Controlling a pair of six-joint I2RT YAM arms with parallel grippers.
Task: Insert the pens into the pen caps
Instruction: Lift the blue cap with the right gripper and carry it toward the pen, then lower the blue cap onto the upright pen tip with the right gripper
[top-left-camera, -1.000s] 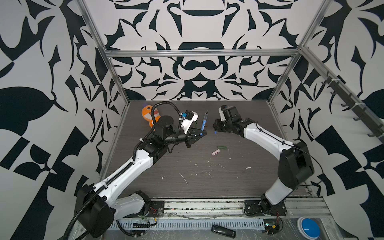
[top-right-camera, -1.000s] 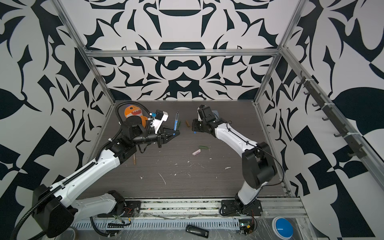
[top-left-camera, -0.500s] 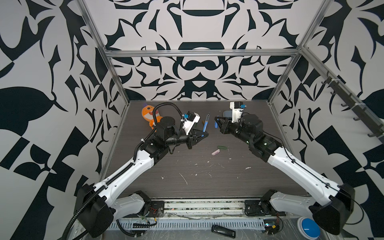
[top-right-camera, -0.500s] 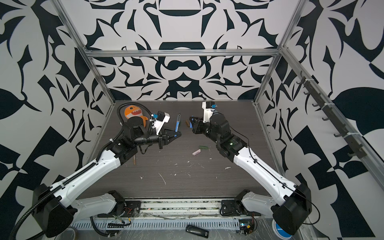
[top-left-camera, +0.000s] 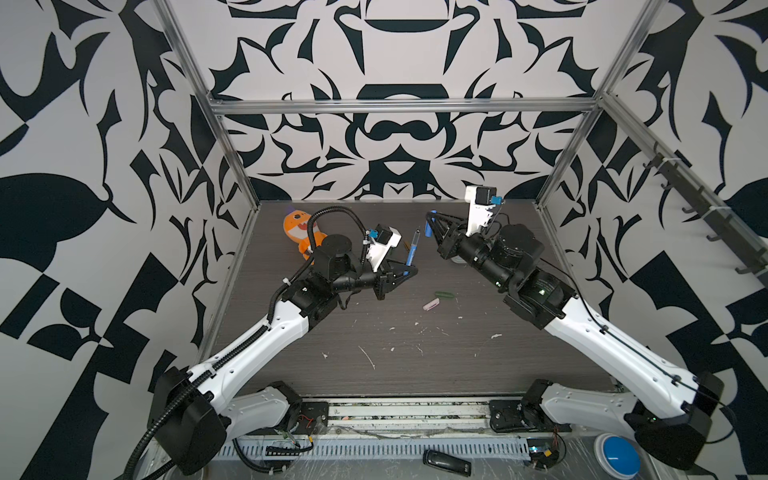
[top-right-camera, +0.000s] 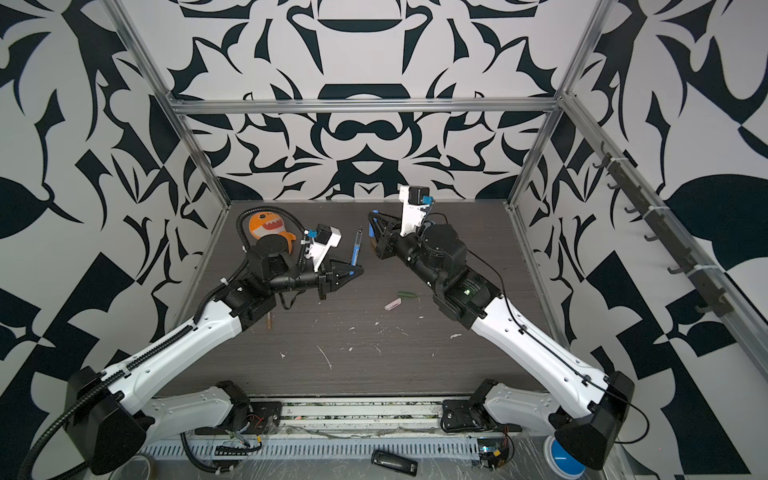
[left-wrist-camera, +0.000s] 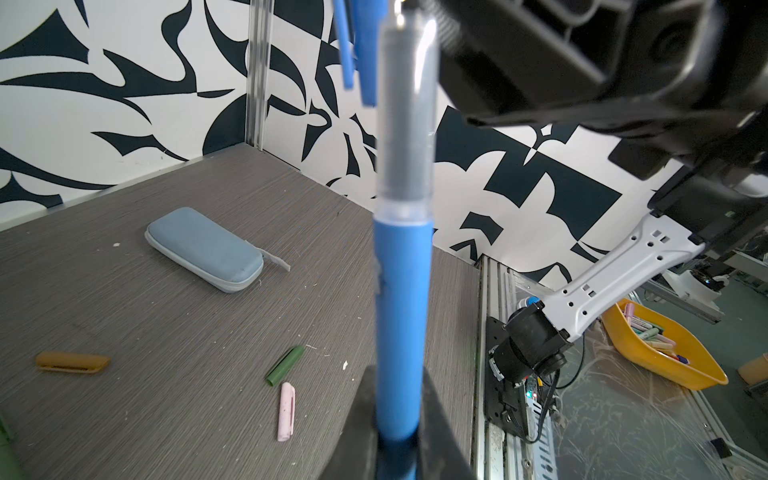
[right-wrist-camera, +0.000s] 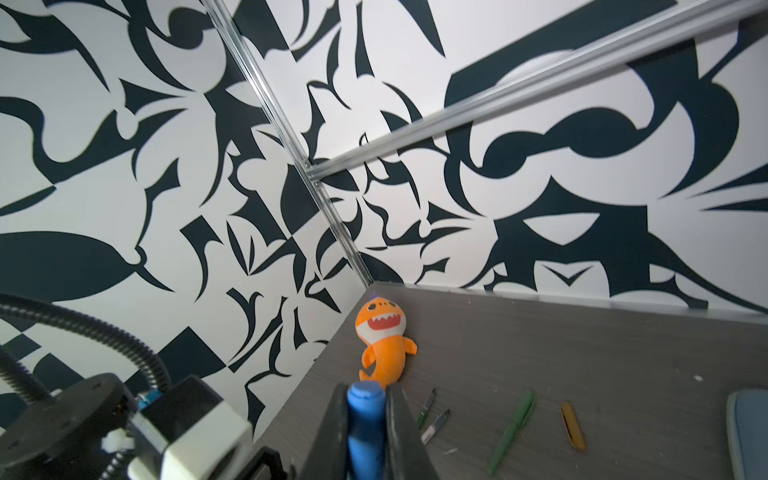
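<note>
1. Near edge: the slotted front rail (top-left-camera: 395, 451) closed off the near side of the table (top-left-camera: 457, 370). Both arm bases were mounted along it.
2. Open room: the near half of the table, between the two arms, carried only scattered white flecks (top-left-camera: 367, 357). Patterned walls and metal frame posts bounded the left, right and far sides.
3. Mid-table, right of centre: the pink cap (top-left-camera: 431, 305) and a green cap (top-left-camera: 444, 294) lay flat just beside each other, apart from both grippers.
4. The left gripper (top-left-camera: 406, 271) was clamped on the lower barrel of the blue pen (top-left-camera: 413, 249). The pen stood roughly upright above the table, tip uppermost.
5. The right gripper (top-left-camera: 430, 217) was closed tight on the blue cap (top-left-camera: 431, 225), raised near the pen's tip. In both top views a gap separated cap and pen; they were not joined.
6. Far side: a green pen (right-wrist-camera: 513, 432) and the orange-brown cap (right-wrist-camera: 572, 432) lay flat near the middle, and two more pens (right-wrist-camera: 435, 424) lay nearer the shark toy (right-wrist-camera: 384, 336) in the corner.
7. Containers: the pale blue case (left-wrist-camera: 203, 249) lay toward the far right corner and appeared closed; its contents could not be seen. Outside the cell, a yellow tray (left-wrist-camera: 702, 370) held pastel-coloured sticks, too small to identify.
</note>
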